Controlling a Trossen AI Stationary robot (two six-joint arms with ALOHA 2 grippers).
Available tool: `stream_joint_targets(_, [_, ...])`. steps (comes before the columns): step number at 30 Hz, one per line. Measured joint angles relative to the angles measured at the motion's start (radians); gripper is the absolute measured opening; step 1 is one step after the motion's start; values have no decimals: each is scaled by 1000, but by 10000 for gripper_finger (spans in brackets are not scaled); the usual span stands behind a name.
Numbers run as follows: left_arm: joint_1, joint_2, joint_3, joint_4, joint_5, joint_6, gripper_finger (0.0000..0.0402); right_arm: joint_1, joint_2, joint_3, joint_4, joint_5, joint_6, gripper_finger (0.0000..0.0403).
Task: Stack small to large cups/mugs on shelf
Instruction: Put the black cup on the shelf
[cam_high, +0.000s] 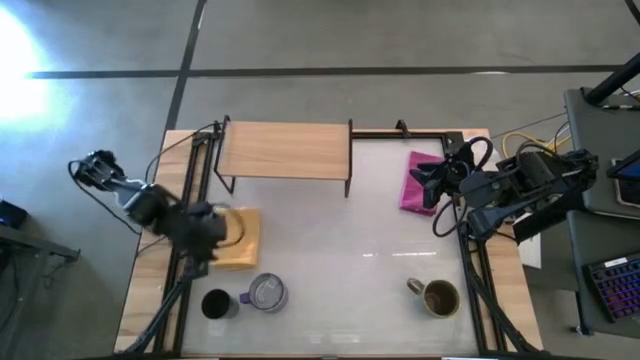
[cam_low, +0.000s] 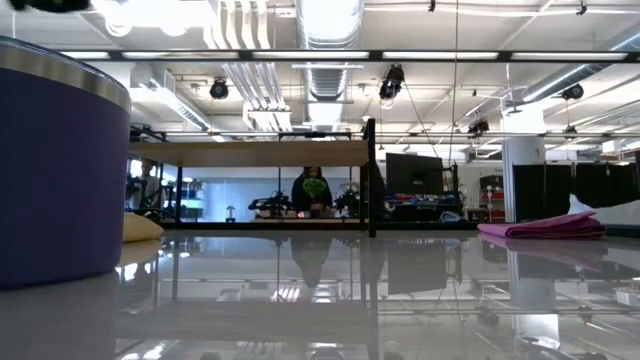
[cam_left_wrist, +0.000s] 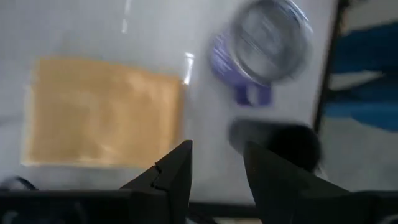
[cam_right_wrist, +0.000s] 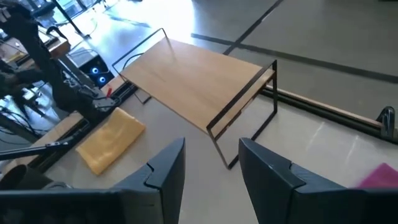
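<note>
Hovering over yellow cloth (cam_high: 238, 238), left end effector (cam_left_wrist: 217, 163) open w/ shelf (cam_high: 284, 150) bare.

Grey concrete floor (cam_high: 400, 40) is stretching beyond the table, crossed by dark seam lines, with bright light glaring at one corner (cam_high: 20, 50). In the low view, silvery ducts (cam_low: 330, 40) and pipes are running under a white ceiling, and ceiling lamps (cam_low: 150, 12) are shining. A dark monitor (cam_low: 414, 172) is standing on a distant desk, and a white column (cam_low: 520, 175) is rising nearby. A keyboard (cam_high: 612, 285) is lying on a side desk
</note>
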Motion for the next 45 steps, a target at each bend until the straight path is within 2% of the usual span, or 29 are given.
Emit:
stream_joint_targets(5, [-215, 55, 1, -17, 8, -234, 130, -20, 0, 0, -5, 0, -16, 144])
stream_joint_targets(11, [-331, 101, 1, 33, 0, -463, 130, -65, 0, 0, -19, 0, -74, 144])
stream_joint_targets(15, [-340, 162, 0, 103, -5, -472, 130, -88, 0, 0, -31, -1, -84, 144])
stream_joint_targets(26, [-353, 291, -3, 112, 20, -472, 130, -93, 0, 0, -31, -4, -103, 144])
stream_joint_targets(36, [-352, 298, -67, 126, -75, -510, 130, -93, 0, 0, -49, -8, -112, 144])
stream_joint_targets(41, [-351, 292, -140, 219, -64, -550, 130, -93, 0, 0, -49, -12, -113, 144])
stream_joint_targets(45, [-351, 291, -185, 233, -59, -567, 130, -93, 0, 0, -51, -12, -113, 144])
